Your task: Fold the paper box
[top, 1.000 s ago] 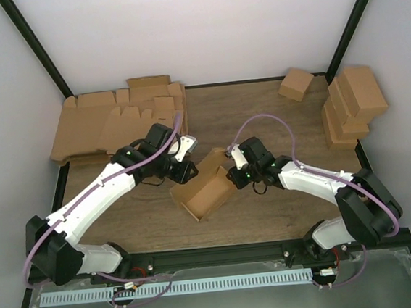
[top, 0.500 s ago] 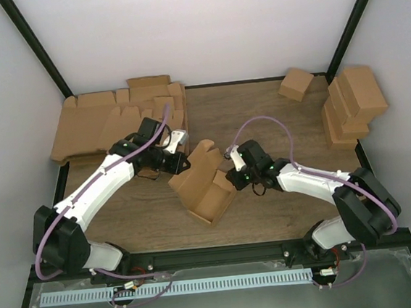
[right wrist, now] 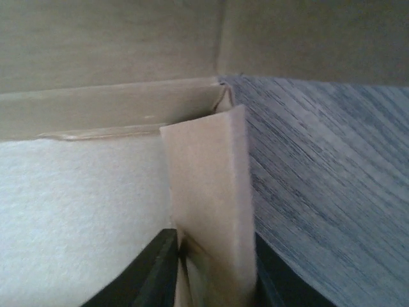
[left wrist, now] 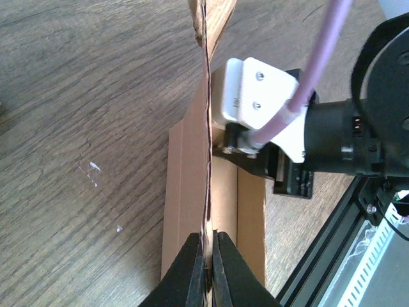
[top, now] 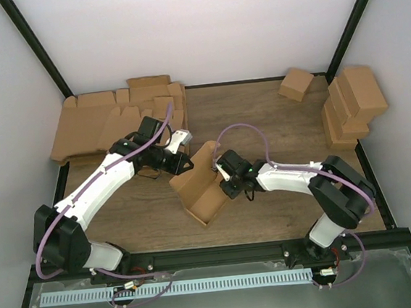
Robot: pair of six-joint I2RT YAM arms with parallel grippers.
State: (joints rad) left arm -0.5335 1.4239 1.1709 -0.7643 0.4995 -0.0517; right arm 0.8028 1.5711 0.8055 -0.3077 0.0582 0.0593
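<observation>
At mid-table, left jaws pinch the box (top: 198, 189) wall; right jaws straddle its flap (right wrist: 208, 192), grip unclear.

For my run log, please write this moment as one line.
left gripper: shut on paper box wall | right gripper: flap between its jaws, grip unclear | paper box: not yet closed

we find the paper box (top: 203, 187) mid-table (top: 276, 129), between our grippers: left gripper (top: 184, 165) on its far-left wall, right gripper (top: 219, 173) on its right flap. flat sheets (top: 108, 123) lie in the far-left corner, stacked boxes (top: 353, 103) far right, a lone box (top: 296, 84) left of them.
</observation>
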